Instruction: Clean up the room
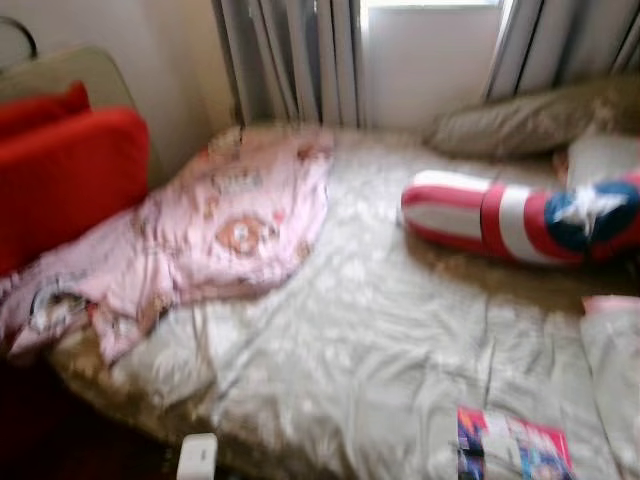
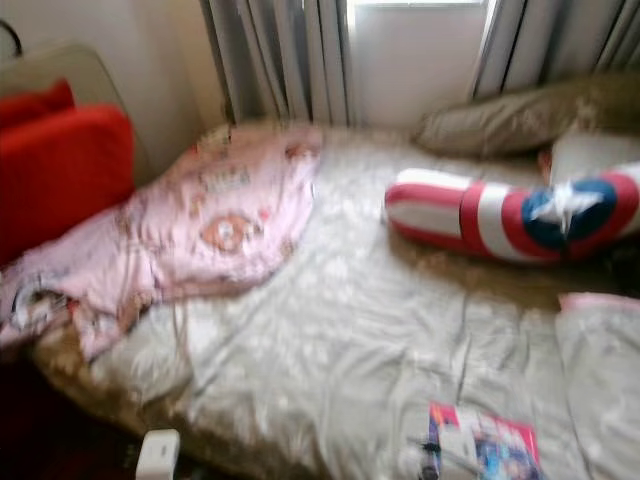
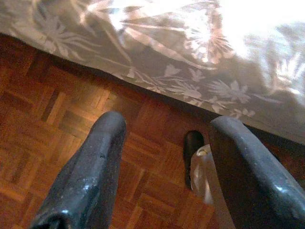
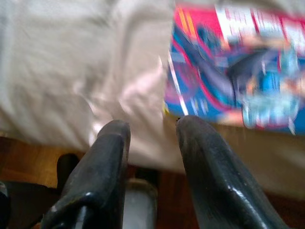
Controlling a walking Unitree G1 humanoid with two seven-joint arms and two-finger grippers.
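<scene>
At the near edge of an unmade bed, the right gripper (image 4: 150, 129) is hovering with its two black fingers parted and holding nothing, just short of a brightly printed comic book (image 4: 236, 67) that is lying flat on the pale floral bedspread (image 1: 370, 310) near the mattress's front edge. Off to the other side, the left gripper (image 3: 164, 138) is hanging low over the parquet floor (image 3: 52, 124), fingers likewise spread and empty, with the bedspread's hem draping just beyond them. Farther up the bed, a crumpled pink blanket (image 1: 230, 220) is spilling over the left side beside a red cushion (image 1: 65, 180), while a red, white and blue star-printed bolster pillow (image 1: 520, 215) is lying across the right side below a drab pillow (image 1: 530, 120) by the curtained window. Judged from its look, the comic book is proving the nearest job: thin, light and floppy, with slick covers likely to slide on the fabric, so a pinch across the near edge or spine seems safer than pressing down from above. The blanket, soft and bulky, is calling for a gathered handful.
</scene>
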